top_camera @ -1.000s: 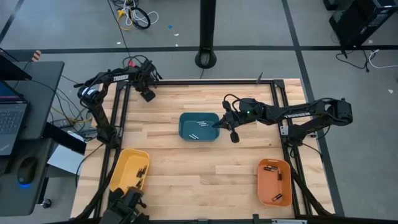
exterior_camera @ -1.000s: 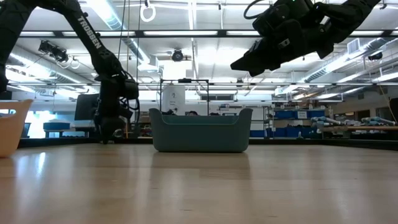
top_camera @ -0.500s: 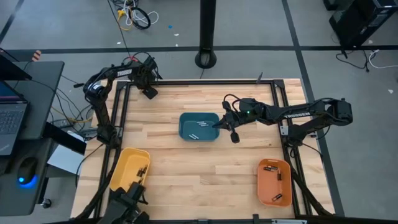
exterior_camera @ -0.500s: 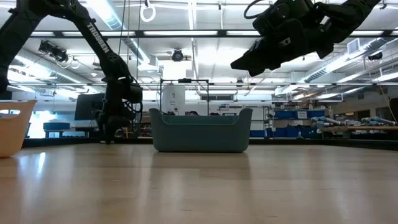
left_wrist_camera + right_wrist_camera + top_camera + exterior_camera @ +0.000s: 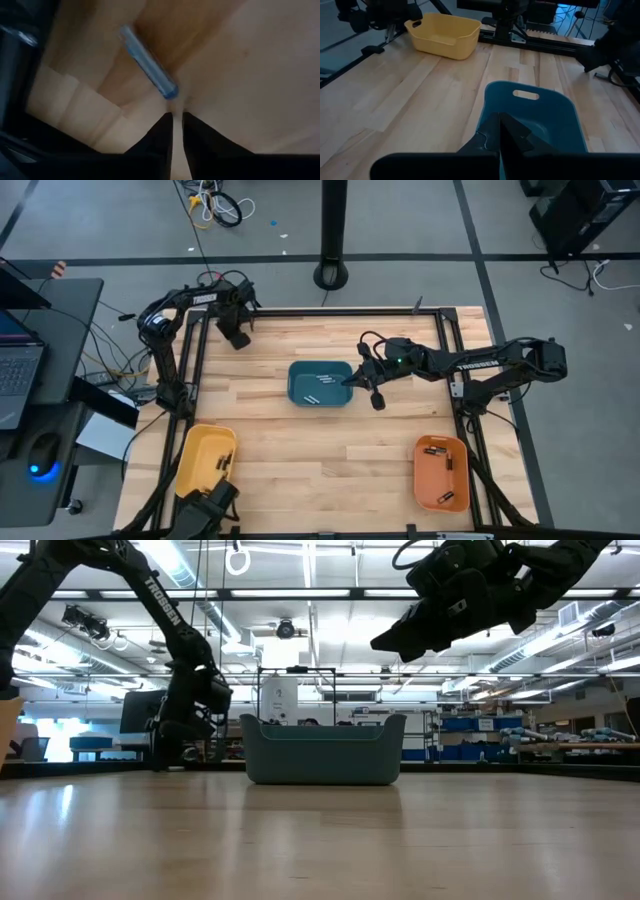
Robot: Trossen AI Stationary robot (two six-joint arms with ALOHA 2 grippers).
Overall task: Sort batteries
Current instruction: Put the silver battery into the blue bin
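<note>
Trays come first along the near edge of the desk (image 5: pixel 330 450): a yellow tray (image 5: pixel 190 452) on the left with a couple of dark batteries (image 5: pixel 226 464) lying against its inner wall, and an orange tray (image 5: pixel 422 480) on the right with a few more batteries (image 5: pixel 436 450) scattered in it. Further in, at the middle of the desk, sits a teal tray (image 5: pixel 300 370) with a handful of pale batteries (image 5: pixel 316 386) on its floor. The right arm (image 5: pixel 480 365) reaches across to it, its jaws pressed together above the tray's right-hand rim, with nothing I can see pinched between them. Beyond that, at the far left corner, the left arm (image 5: pixel 165 350) is reaching down to the wood, its jaws drawn almost together with only a sliver of gap and pinching nothing. Its own camera shows a pale blue stick (image 5: pixel 148 62) lying on the wood just past the tips; I cannot tell what that is. To my eye the step in hand is picking that stick off the wood with the left arm, and no pick is made yet. The next move would call for the left jaws to spread, drop over the single stick lying flat, and close across its body, then carry it to whichever tray matches its kind.
</note>
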